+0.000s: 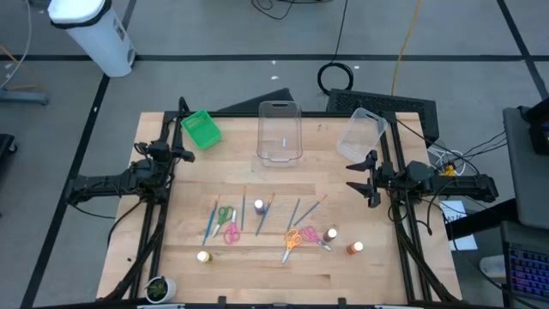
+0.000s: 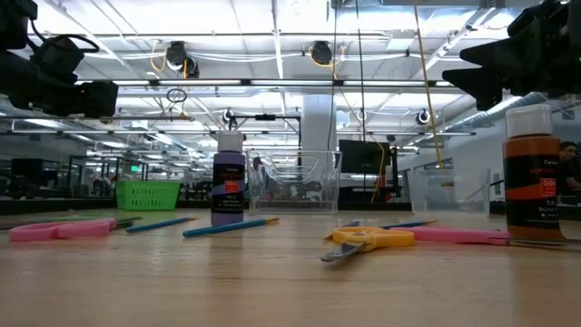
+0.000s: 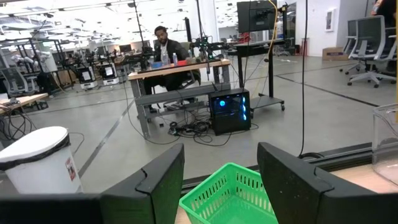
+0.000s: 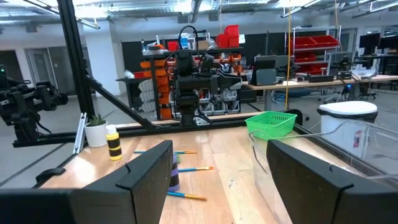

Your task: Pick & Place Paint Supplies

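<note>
Currently both arms hover level at the table's sides, left pincer (image 1: pixel 183 154) and right pincer (image 1: pixel 364 180) parted, empty.

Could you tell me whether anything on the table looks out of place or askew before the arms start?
One thing: the right clear tub sits skewed near the table's far right corner, while the middle clear tub sits square. The green bin is also turned at an angle. Nothing looks spilled or damaged.

Green bin (image 3: pixel 229 198) ahead of open left claw (image 3: pixel 221 180) fingers (image 3: pixel 163 180).
</note>
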